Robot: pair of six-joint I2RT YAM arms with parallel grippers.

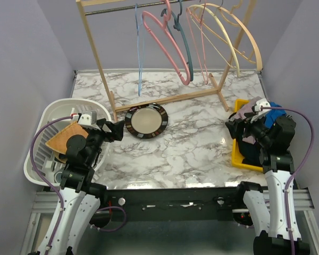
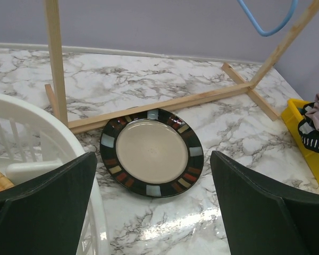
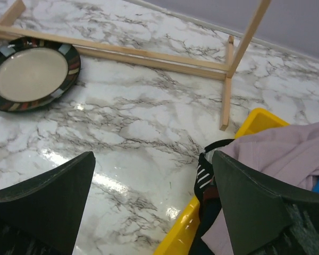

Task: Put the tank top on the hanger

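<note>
**Clothes and hanger, mostly out of sight**

From above, the right arm (image 1: 279, 138) covers most of the yellow bin (image 1: 236, 156), and only a scrap of the tank top (image 1: 247, 109) shows. The right wrist view cuts the garment off at its right edge, so its straps and armholes cannot be made out. From above the hanger (image 1: 139, 58) is too thin a line to show its shape, and the left wrist view catches only its lower loop. The left arm (image 1: 82, 149) hides part of the white basket (image 1: 45, 114) and of a tan woven thing (image 1: 61, 139) in it.

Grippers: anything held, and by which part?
Nothing held. Left gripper and right gripper are both open and empty; the tank top lies ungripped in the yellow bin.
</note>
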